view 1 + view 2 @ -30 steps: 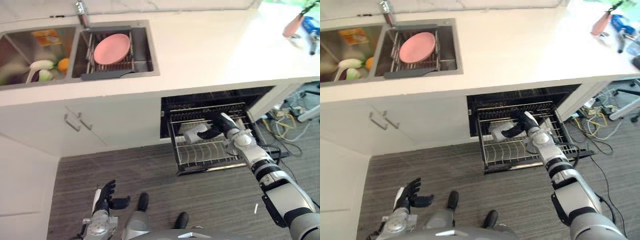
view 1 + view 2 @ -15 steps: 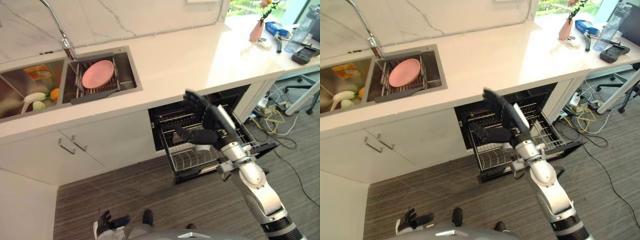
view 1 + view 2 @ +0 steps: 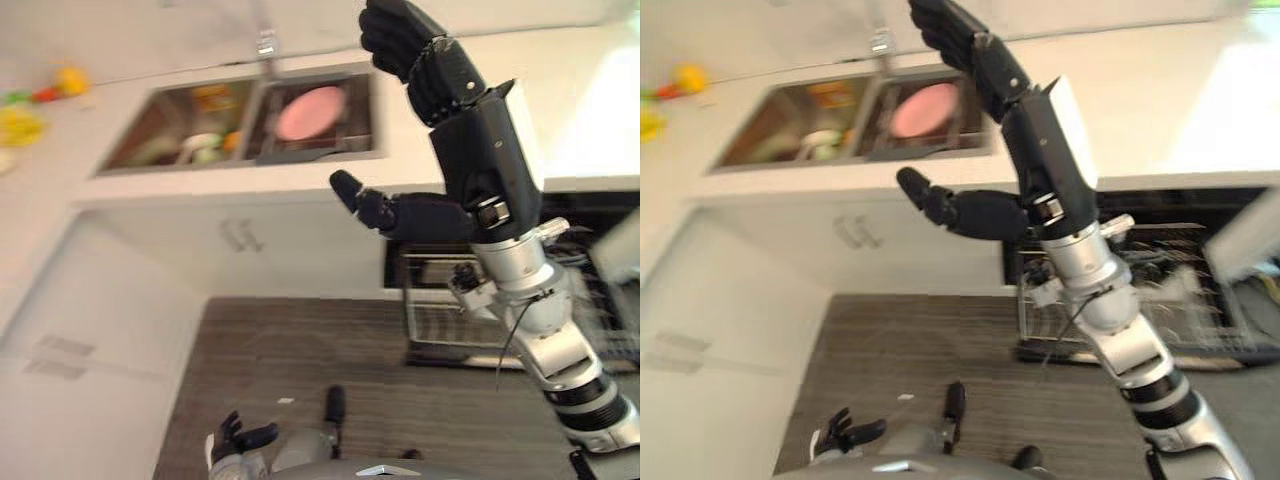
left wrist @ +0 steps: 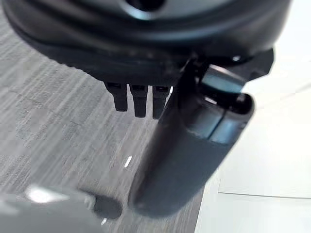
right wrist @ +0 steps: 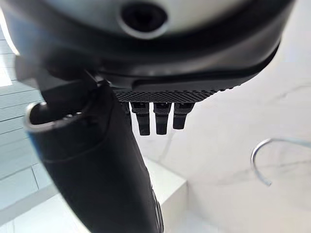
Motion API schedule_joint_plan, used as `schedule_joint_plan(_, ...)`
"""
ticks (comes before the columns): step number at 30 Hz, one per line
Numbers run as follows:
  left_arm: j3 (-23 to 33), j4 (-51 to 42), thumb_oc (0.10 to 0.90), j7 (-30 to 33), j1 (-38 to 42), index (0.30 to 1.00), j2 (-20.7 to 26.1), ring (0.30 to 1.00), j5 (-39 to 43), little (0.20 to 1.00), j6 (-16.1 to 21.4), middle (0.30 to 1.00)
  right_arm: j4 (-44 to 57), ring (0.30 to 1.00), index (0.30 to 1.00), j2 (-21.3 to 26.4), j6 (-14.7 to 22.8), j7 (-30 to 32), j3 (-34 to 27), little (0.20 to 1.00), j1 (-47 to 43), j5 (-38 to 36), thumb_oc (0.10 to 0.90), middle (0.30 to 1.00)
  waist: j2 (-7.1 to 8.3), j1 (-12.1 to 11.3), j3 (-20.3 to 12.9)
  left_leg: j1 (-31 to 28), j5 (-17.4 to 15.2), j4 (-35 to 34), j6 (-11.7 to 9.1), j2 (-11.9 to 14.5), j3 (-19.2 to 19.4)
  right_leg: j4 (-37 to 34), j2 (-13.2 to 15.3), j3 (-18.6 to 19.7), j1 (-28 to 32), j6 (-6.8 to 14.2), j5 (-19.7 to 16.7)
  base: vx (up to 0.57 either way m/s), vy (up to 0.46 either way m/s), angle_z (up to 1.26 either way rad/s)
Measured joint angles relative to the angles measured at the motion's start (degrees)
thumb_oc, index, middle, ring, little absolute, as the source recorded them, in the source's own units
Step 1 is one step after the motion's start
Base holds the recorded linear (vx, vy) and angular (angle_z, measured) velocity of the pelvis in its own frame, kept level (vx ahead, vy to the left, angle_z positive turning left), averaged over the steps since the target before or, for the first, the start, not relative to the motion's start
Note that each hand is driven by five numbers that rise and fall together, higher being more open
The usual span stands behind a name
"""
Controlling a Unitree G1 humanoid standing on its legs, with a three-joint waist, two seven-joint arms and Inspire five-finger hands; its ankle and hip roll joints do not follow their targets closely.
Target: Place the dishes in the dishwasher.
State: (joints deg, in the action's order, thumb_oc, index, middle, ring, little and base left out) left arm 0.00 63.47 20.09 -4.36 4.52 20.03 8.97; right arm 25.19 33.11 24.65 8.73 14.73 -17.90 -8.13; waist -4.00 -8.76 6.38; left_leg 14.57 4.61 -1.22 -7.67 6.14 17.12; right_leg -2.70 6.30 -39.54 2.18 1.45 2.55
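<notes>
My right hand (image 3: pixel 470 150) is raised, fingers spread, empty, between dishwasher rack (image 3: pixel 1160 290) and sink (image 3: pixel 330 150). Pink plate (image 3: pixel 310 112) waits in the sink's drainer. Next: reach, grasp it. Left hand (image 3: pixel 238 440) hangs relaxed.

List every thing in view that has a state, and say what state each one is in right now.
right hand: open, raised above the counter, holding nothing.
left hand: open, low near the floor, holding nothing.
pink plate: lying on the rack in the sink, not yet loaded.
dishwasher: open.
dishwasher rack: pulled out.
cabinet doors: closed.
</notes>
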Motion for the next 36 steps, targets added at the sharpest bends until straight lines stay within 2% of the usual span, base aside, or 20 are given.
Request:
schedule_joint_plan(1,3.7,6.9,0.800,0.7,1.7,0.900,1.3,0.900,-0.4,0.900,-1.2,0.900,0.3,0.900,0.900,-3.0,0.4,1.2,-0.4,0.900,0.4,1.3,0.800,0.900,1.90,2.1,0.0,-0.5,0.5,1.0,-0.4,7.4,10.5,-0.3,0.4,-0.7,1.0,0.9,0.2,0.14,0.267,0.70)
schedule_joint_plan(2,3.5,7.8,0.800,0.8,0.3,0.900,1.6,0.900,-0.8,0.900,-2.0,0.900,0.4,0.900,0.900,-4.6,0.9,1.9,-0.6,0.900,1.1,1.3,0.800,0.900,2.77,2.6,0.3,-1.2,1.0,0.2,-1.0,8.8,8.6,-0.4,0.7,0.1,1.4,1.5,0.1,0.18,0.280,0.39)
schedule_joint_plan(4,3.5,9.1,0.800,0.2,-1.6,0.900,1.9,0.900,-2.6,0.900,-2.4,0.900,0.1,0.900,0.900,-8.3,1.3,2.8,-2.1,0.900,2.9,1.0,0.800,0.900,3.17,3.1,0.5,-3.9,3.8,-2.9,0.3,7.5,2.8,-0.2,2.4,5.5,2.2,2.6,-0.5,0.18,0.223,-0.27)
schedule_joint_plan(6,2.6,12.4,0.800,0.8,-1.7,0.900,1.7,0.900,-5.7,0.900,-2.8,0.900,0.1,0.900,0.900,-8.3,0.8,3.6,-2.8,0.900,2.8,0.1,0.800,0.900,1.68,2.9,-0.2,-7.1,6.7,-4.1,3.8,6.6,2.2,-0.1,2.6,7.6,3.2,5.4,-0.5,0.17,0.206,-0.29)
schedule_joint_plan(10,1.3,14.6,0.800,2.0,1.5,0.900,6.2,0.900,-10.7,0.900,-4.0,0.900,-0.1,0.900,0.900,-10.8,0.8,2.5,-2.4,0.900,4.0,-0.4,0.800,0.900,7.74,4.3,-2.0,-9.2,2.2,-4.1,7.2,-1.1,1.2,3.5,10.3,7.3,5.0,9.4,-2.0,0.19,0.279,0.28)
schedule_joint_plan(13,2.5,18.0,0.800,1.1,6.5,0.900,5.5,0.900,-11.8,0.900,-4.5,0.900,-0.2,0.900,0.900,-13.3,0.9,2.6,-2.2,0.900,6.1,-0.2,0.800,0.900,6.45,4.5,-2.4,-10.7,0.8,-3.9,8.5,-2.2,0.0,14.6,14.5,8.7,3.2,8.9,-1.4,0.16,0.236,0.45)
schedule_joint_plan(17,1.0,20.5,0.800,-2.4,6.4,0.900,5.7,0.900,-13.2,0.900,-5.6,0.900,-0.2,0.900,0.900,-13.0,0.9,2.7,-0.9,0.900,7.3,1.4,0.800,0.900,7.62,6.0,-3.5,-13.6,-4.0,-2.8,11.3,-6.6,0.5,33.9,21.3,21.5,-6.4,10.5,-8.9,0.32,0.211,0.09)
schedule_joint_plan(18,-7.1,21.6,0.800,-0.4,6.4,0.900,5.5,0.900,-14.8,0.900,-7.7,0.900,0.9,0.900,0.900,-11.8,1.2,3.4,-0.8,0.900,11.5,4.2,0.800,0.900,3.66,11.8,-0.3,-15.4,-4.9,-2.4,11.9,-2.1,-3.9,48.8,1.8,45.5,-15.4,10.5,-3.5,0.31,0.002,0.66)
schedule_joint_plan(19,-8.5,21.5,0.800,0.3,5.6,0.900,5.4,0.900,-15.9,0.900,-7.3,0.900,1.9,0.900,0.900,-10.5,1.1,4.0,-1.1,0.900,12.9,4.4,0.800,0.900,3.00,12.7,-0.1,-15.8,-4.8,-2.9,12.0,-1.1,-3.5,45.7,-1.3,43.5,-18.2,10.4,0.0,0.21,-0.032,0.73)
schedule_joint_plan(20,-8.5,21.5,0.800,0.3,5.6,0.900,5.4,0.900,-15.9,0.900,-7.3,0.900,1.9,0.900,0.900,-10.5,1.1,4.0,-1.1,0.900,12.9,4.4,0.800,0.900,3.00,12.7,-0.1,-15.8,-4.8,-2.9,12.0,-1.1,-3.5,45.7,-1.3,43.5,-18.2,10.4,0.0,0.27,-0.117,0.00)
schedule_joint_plan(21,-7.5,20.2,0.800,-1.1,2.2,0.900,5.7,0.900,-16.5,0.900,-7.1,0.900,2.2,0.900,0.900,-10.9,1.0,4.7,-2.3,0.900,13.1,5.5,0.800,0.900,6.30,12.9,-0.1,-17.4,-5.3,-4.0,11.4,-3.9,-1.3,29.7,0.9,28.1,-22.6,5.6,2.8,0.20,-0.083,-0.15)
schedule_joint_plan(22,-7.5,20.2,0.800,-1.1,2.2,0.900,5.7,0.900,-16.5,0.900,-7.1,0.900,2.2,0.900,0.900,-10.9,1.0,4.7,-2.3,0.900,13.1,5.5,0.800,0.900,6.30,12.9,-0.1,-17.4,-5.3,-4.0,11.4,-3.9,-1.3,29.7,0.9,28.1,-22.6,5.6,2.8,0.34,-0.106,-0.26)
schedule_joint_plan(23,-5.6,19.9,0.800,-2.4,1.1,0.900,6.4,0.900,-17.3,0.900,-7.7,0.900,2.2,0.900,0.900,-11.6,1.0,5.0,-2.3,0.900,12.9,5.9,0.800,0.900,8.49,12.4,-0.8,-17.9,-7.2,-4.0,10.4,-5.9,-0.6,18.7,1.4,20.9,-24.1,4.2,1.9,0.23,-0.030,-0.06)
schedule_joint_plan(26,-5.5,20.5,0.800,-3.4,0.4,0.900,6.3,0.900,-17.5,0.900,-9.2,0.900,1.9,0.900,0.900,-10.8,1.1,5.0,-2.4,0.900,13.0,5.9,0.800,0.900,8.55,12.4,-1.2,-20.0,-8.6,-3.9,9.2,-6.7,-1.0,10.7,-1.0,23.4,-23.4,4.9,-1.1,0.25,-0.088,0.13)
schedule_joint_plan(27,-5.2,20.4,0.800,-3.6,0.1,0.900,6.3,0.900,-18.0,0.900,-9.4,0.900,1.7,0.900,0.900,-10.7,1.1,5.4,-3.1,0.900,13.9,5.9,0.800,0.900,7.60,13.1,-1.2,-21.0,-9.5,-3.9,8.6,-6.1,-2.9,11.3,-3.3,29.2,-22.2,4.0,-3.5,0.25,-0.138,0.83)
schedule_joint_plan(28,-5.9,19.4,0.800,-3.5,-0.2,0.900,6.4,0.900,-18.3,0.900,-9.3,0.900,1.7,0.900,0.900,-10.0,1.1,5.9,-4.1,0.900,15.4,5.9,0.800,0.900,6.52,13.8,-1.5,-23.4,-10.3,-3.9,7.3,-5.3,-3.8,12.9,-4.1,29.6,-20.7,-0.4,-6.9,0.25,-0.138,0.83)
schedule_joint_plan(29,-5.9,19.4,0.800,-3.5,-0.2,0.900,6.4,0.900,-18.3,0.900,-9.3,0.900,1.7,0.900,0.900,-10.0,1.1,5.9,-4.1,0.900,15.4,5.9,0.800,0.900,6.52,13.8,-1.5,-23.4,-10.3,-3.9,7.3,-5.3,-3.8,12.9,-4.1,29.6,-20.7,-0.4,-6.9,0.33,-0.180,0.63)
schedule_joint_plan(32,-6.4,17.7,0.800,-3.4,-0.6,0.900,3.9,0.900,-18.3,0.900,-8.6,0.900,1.5,0.900,0.900,-4.3,0.8,5.8,-5.9,0.900,15.4,6.0,0.800,0.900,1.83,13.2,-4.1,-24.7,-10.9,-2.6,4.8,-2.0,-3.7,11.5,-7.3,27.5,-17.7,-4.8,-4.8,0.20,-0.109,0.13)
schedule_joint_plan(34,-5.7,16.9,0.800,-2.7,-1.0,0.900,3.3,0.900,-17.9,0.900,-8.2,0.900,1.9,0.900,0.900,-1.3,0.6,5.4,-9.3,0.900,15.1,5.7,0.800,0.900,0.97,12.4,-3.9,-24.0,-9.3,5.1,2.4,-1.3,-3.9,6.8,-8.2,29.4,-12.5,-5.9,-5.0,0.19,-0.208,-0.30)
schedule_joint_plan(36,-5.1,17.8,0.800,-1.7,-0.8,0.900,3.4,0.900,-17.0,0.900,-7.6,0.900,2.4,0.900,0.900,-1.3,0.8,5.6,-9.5,0.900,14.9,5.0,0.800,0.900,2.33,12.8,-3.5,-18.7,-9.1,18.9,0.2,-0.5,-4.2,1.8,-7.4,30.6,-7.7,-6.6,-5.0,0.17,-0.206,-0.26)
